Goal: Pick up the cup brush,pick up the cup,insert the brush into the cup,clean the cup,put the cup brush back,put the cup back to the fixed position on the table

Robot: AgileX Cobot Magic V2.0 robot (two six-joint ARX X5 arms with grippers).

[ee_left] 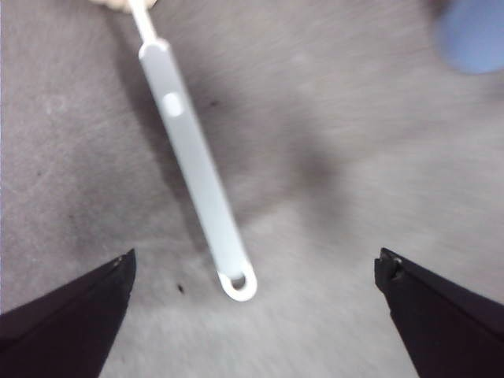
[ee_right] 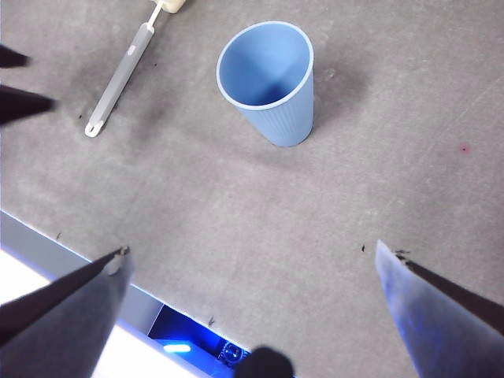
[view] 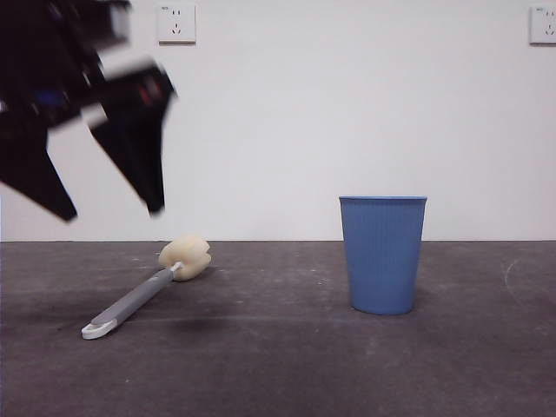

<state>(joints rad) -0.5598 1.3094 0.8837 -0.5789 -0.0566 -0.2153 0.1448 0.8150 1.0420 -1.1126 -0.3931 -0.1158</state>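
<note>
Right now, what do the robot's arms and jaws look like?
The left gripper is black, with two flat jaws that taper to points like wedges. Above them its blurred body shows pale grey blocks, a red patch and a bit of blue. The right gripper has the same dark pointed jaws, looking bluish-grey in the light. No cables or labels are clear.

Even bright light, soft shadows, blurred hand

Seeing left gripper motion-blurred in front view, upper body running off frame edge. Left wrist view: cup brush sponge head getting cropped beyond jaws; cup showing only as blurred blue patch, cut by edge.
</note>
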